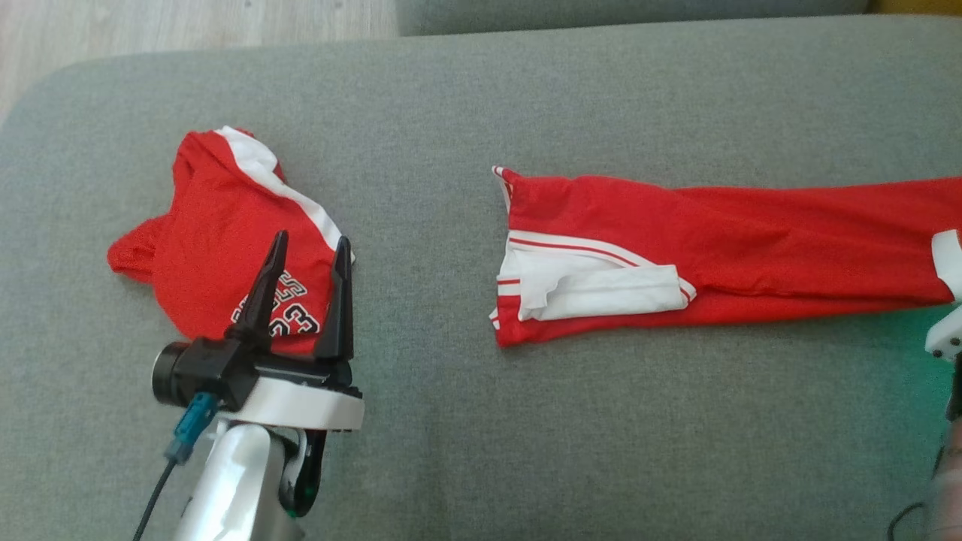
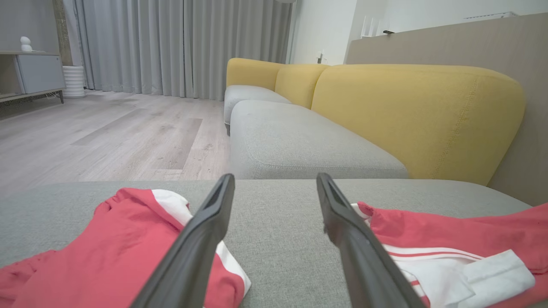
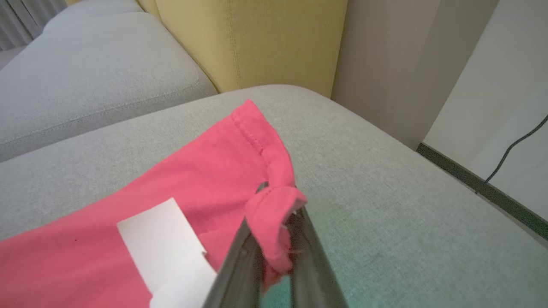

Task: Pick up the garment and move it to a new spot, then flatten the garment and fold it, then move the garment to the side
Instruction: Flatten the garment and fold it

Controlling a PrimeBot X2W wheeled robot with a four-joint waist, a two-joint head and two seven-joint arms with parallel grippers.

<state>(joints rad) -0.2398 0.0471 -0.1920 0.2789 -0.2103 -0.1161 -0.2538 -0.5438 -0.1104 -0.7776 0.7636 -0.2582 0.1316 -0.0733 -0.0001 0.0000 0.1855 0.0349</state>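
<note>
Grey upholstered cushion (image 1: pixel 451 466) serves as the work surface. At left, a red jersey (image 1: pixel 218 225) lies bunched, numerals showing; judged to be set aside. The left gripper (image 1: pixel 313 239) hovers at its near edge, fingers spread, holding nothing, apparently on standby. From centre to right, the long red garment (image 1: pixel 751 240) lies stretched out, white-striped end toward the middle. At far right, the right gripper (image 3: pixel 277 214) is clamped on its hem, cloth bunched between the fingers; this grip is judged suited to dragging or straightening the piece.
</note>
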